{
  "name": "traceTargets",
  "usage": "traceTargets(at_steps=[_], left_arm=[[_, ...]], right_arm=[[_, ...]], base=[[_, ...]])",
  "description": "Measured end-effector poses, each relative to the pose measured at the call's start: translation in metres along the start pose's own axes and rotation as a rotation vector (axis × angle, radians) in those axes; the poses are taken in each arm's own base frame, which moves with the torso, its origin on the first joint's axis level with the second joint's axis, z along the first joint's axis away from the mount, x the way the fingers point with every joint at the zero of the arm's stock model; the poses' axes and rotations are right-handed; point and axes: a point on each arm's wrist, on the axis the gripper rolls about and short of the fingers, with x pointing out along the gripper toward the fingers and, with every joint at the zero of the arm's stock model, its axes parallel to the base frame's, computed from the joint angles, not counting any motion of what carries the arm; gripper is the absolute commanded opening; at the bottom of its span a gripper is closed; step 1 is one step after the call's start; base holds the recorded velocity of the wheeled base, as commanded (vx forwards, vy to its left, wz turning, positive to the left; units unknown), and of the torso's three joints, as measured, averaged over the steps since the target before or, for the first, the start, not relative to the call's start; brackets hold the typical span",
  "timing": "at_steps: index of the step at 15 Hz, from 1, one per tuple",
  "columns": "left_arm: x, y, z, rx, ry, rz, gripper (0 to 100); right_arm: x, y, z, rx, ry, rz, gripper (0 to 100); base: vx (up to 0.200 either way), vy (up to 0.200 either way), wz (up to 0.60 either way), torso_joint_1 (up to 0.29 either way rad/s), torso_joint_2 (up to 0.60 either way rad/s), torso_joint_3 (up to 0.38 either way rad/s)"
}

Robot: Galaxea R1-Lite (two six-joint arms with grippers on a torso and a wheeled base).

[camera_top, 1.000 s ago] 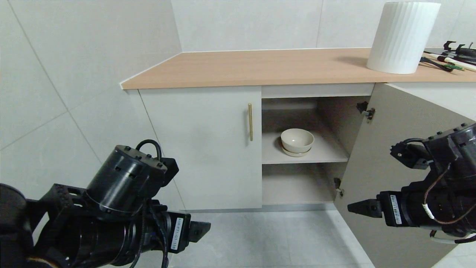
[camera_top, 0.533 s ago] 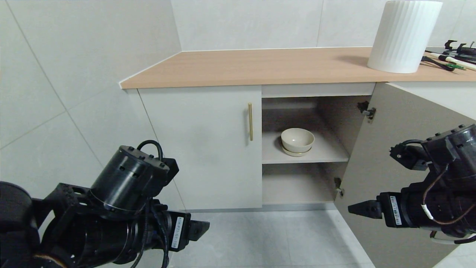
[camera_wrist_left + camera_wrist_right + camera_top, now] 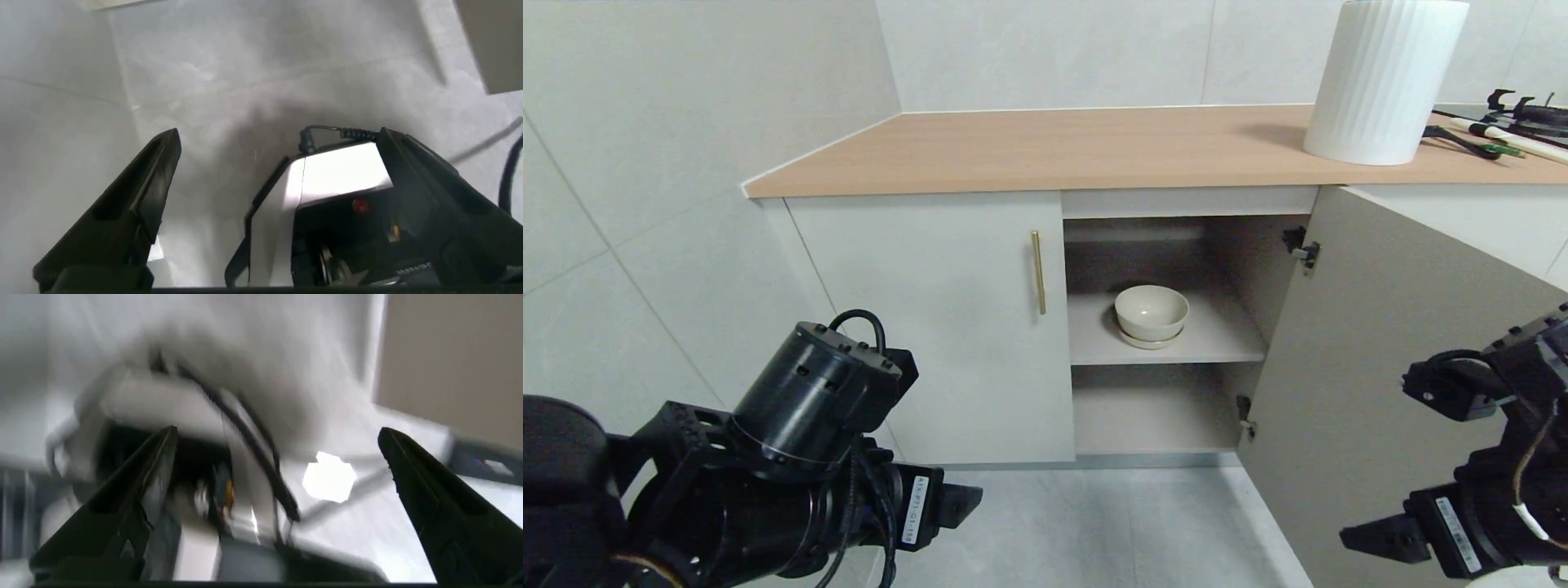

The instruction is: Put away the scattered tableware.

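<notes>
**Bowl shelved, both claws low and empty-handed**

The bowl (image 3: 1152, 310) lies ahead of and above both claws, roughly midway between them and well apart from either. It rests on the plate (image 3: 1150, 340), and the pair stands on the middle shelf (image 3: 1229, 341) of the cabinet (image 3: 931, 327), in the open right half. Being round, the bowl has no long axis to line up with, so an approach from either side would do.

The left claw (image 3: 957, 505) hangs low, in front of the shut left door and above the floor. The right claw (image 3: 1372, 541) sits lower, just beside the inner face of the open door (image 3: 1380, 367). I cannot tell whether it touches the door. The right arm looks nearer that door, so pushing it shut would likely fall to that side.

In each wrist view the fingers (image 3: 139, 204) stand wide apart with nothing between them, and the right claw's fingers (image 3: 139, 490) are the same.

The bowl is pale cream, smooth, upright and empty, with the plate a matching cream rim under it. On the wooden surface (image 3: 1054, 151) above stand a ribbed white container (image 3: 1380, 82) and some long-handled pieces (image 3: 1494, 135), too small to name
</notes>
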Motion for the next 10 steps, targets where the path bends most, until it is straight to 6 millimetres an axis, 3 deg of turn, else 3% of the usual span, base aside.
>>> traceTargets(at_steps=[3, 10], left_arm=[[0.0, 0.0, 0.0, 0.001, 0.001, 0.0, 100], [0.001, 0.0, -0.001, 0.003, 0.007, 0.0, 100]], right_arm=[[-0.02, 0.001, -0.013, -0.079, 0.058, 0.006, 100], [-0.046, -0.006, -0.025, -0.147, 0.029, -0.079, 100]], base=[[0.0, -0.2, 0.0, 0.001, 0.0, 0.004], [0.0, 0.0, 0.0, 0.0, 0.0, 0.0]])
